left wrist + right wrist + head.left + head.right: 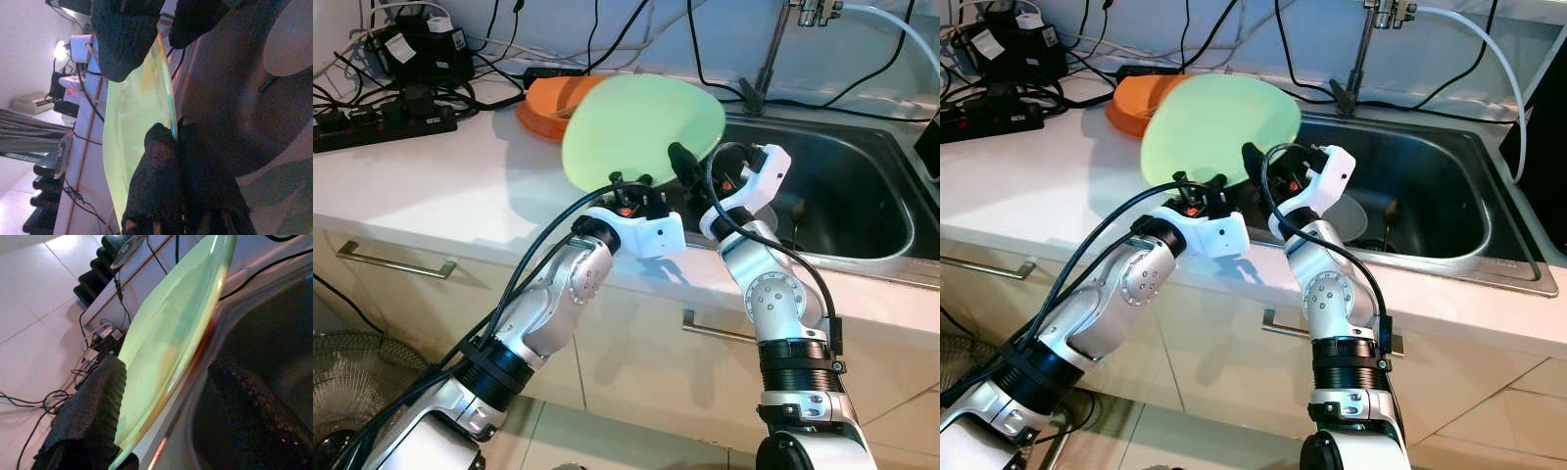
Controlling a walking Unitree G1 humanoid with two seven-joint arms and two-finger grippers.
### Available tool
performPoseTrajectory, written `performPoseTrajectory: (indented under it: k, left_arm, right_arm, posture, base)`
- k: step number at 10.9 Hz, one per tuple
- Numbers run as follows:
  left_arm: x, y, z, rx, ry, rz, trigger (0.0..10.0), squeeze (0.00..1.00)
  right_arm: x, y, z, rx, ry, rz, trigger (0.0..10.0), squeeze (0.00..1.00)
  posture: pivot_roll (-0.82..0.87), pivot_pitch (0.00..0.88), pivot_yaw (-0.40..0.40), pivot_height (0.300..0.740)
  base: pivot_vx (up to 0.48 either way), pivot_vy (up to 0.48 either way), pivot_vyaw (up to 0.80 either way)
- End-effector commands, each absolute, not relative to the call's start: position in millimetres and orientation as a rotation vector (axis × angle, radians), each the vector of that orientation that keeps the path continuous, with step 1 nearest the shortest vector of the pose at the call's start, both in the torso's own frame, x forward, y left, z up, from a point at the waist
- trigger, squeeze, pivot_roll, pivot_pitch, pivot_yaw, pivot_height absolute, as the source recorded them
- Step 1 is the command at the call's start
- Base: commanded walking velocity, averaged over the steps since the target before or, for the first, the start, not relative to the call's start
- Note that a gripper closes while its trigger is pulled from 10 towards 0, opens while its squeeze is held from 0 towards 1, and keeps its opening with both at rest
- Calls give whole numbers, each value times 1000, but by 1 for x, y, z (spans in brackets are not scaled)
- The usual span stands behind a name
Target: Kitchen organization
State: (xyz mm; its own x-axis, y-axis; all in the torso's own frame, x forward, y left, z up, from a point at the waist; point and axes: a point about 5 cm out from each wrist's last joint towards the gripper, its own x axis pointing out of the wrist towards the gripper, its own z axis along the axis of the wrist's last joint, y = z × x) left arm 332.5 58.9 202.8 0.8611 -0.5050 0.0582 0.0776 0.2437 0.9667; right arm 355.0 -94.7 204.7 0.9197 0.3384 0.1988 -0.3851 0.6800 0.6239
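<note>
1. Silver robot arms reach up from the near edge of the pictures toward a white kitchen counter [431, 176], meeting at one plate.
2. Beyond the right gripper lies a stainless steel sink [862, 186], with a pale round dish [1349, 217] in its basin and a metal tap pipe [767, 59] rising behind it.
3. A large round pale green plastic plate [641, 122] stands tilted on edge, above the counter's rim beside the sink, between both grippers.
4. An orange shallow bowl [553, 103] sits on the counter just behind the green plate, on the far side from the grippers.
5. Black power strips and tangled cables [382, 122] lie well off to the left gripper's outer side.
6. The left gripper [166, 142] is clamped on the plate's lower rim, one finger either side.
7. The right gripper [166, 401] has its fingers spread apart, straddling the plate's edge.
</note>
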Motion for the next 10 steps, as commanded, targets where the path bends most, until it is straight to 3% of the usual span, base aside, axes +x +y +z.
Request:
performPoseTrajectory:
  k: [1, 2, 10]
  left_arm:
    - [329, 55, 217, 1258, -465, -400, 10000, 0]
    - [329, 55, 216, 1258, -462, -400, 10000, 0]
    - [328, 53, 218, 1272, -492, -413, 10000, 0]
  right_arm:
    - [357, -96, 206, 715, -78, 389, 1098, 0]
    - [357, -97, 207, 718, -80, 384, 0, 0]
    - [359, -97, 206, 726, -81, 377, 0, 0]
  posture:
    - [187, 18, 7, 740]
    - [187, 21, 7, 740]
    - [189, 33, 8, 740]
  base:
    - [0, 0, 0]
    - [0, 0, 0]
    - [0, 0, 0]
